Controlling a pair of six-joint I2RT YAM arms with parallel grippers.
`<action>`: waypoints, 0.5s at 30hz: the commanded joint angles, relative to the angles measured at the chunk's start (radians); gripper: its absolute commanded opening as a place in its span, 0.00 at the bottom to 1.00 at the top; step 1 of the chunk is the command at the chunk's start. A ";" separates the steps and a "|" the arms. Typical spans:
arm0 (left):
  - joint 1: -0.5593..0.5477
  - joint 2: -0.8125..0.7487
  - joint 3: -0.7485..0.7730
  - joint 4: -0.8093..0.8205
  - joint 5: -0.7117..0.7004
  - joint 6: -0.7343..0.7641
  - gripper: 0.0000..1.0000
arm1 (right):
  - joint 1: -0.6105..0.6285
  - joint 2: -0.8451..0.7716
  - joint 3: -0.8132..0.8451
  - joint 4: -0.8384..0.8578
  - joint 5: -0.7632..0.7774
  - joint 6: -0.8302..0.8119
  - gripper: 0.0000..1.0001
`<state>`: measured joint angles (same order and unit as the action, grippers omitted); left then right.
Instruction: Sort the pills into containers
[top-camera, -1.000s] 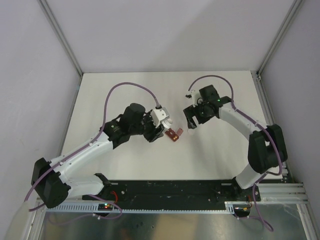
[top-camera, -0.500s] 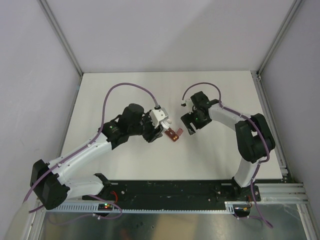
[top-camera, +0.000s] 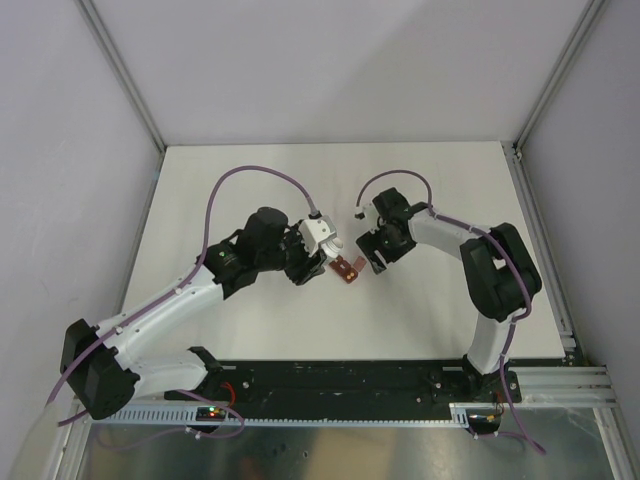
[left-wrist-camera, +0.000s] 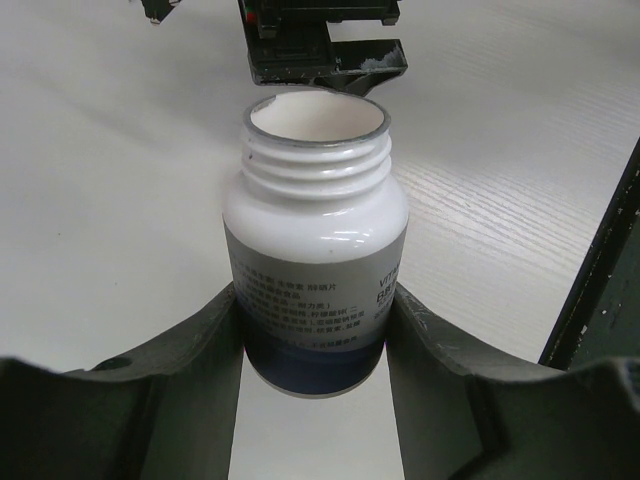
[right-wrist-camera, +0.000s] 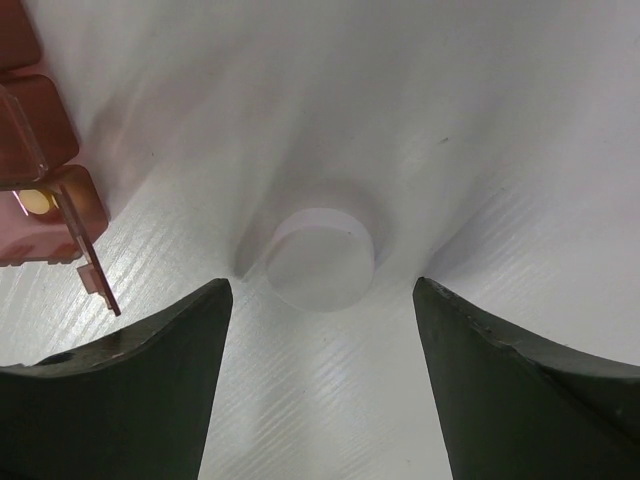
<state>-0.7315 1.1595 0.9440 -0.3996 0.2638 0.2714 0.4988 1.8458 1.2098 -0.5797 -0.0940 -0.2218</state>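
My left gripper is shut on a white bottle with a grey-and-blue label; its cap is off and its mouth faces away from the wrist. In the top view that bottle sits just left of the dark red pill box. The box has one lid raised, and a small yellow pill shows in that compartment. My right gripper is open low over the table, its fingers on either side of a round white cap without touching it. In the top view the right gripper is just right of the box.
The white table is walled in by grey panels and aluminium posts. A black rail with both arm bases runs along the near edge. The right gripper's black body stands just beyond the bottle mouth in the left wrist view.
The right arm has come down toward the table, and its jaws have narrowed a little. The left arm and the bottle have not moved.
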 joint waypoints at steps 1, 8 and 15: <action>0.008 -0.008 -0.003 0.024 -0.006 0.020 0.00 | 0.011 0.017 0.007 0.032 0.007 -0.004 0.78; 0.007 -0.008 -0.004 0.025 -0.009 0.022 0.00 | 0.014 0.020 0.008 0.029 0.001 -0.001 0.69; 0.008 -0.008 -0.005 0.024 -0.008 0.020 0.00 | 0.014 0.026 0.012 0.030 -0.007 -0.001 0.62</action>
<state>-0.7303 1.1595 0.9440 -0.4000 0.2638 0.2718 0.5068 1.8572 1.2098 -0.5659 -0.0937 -0.2218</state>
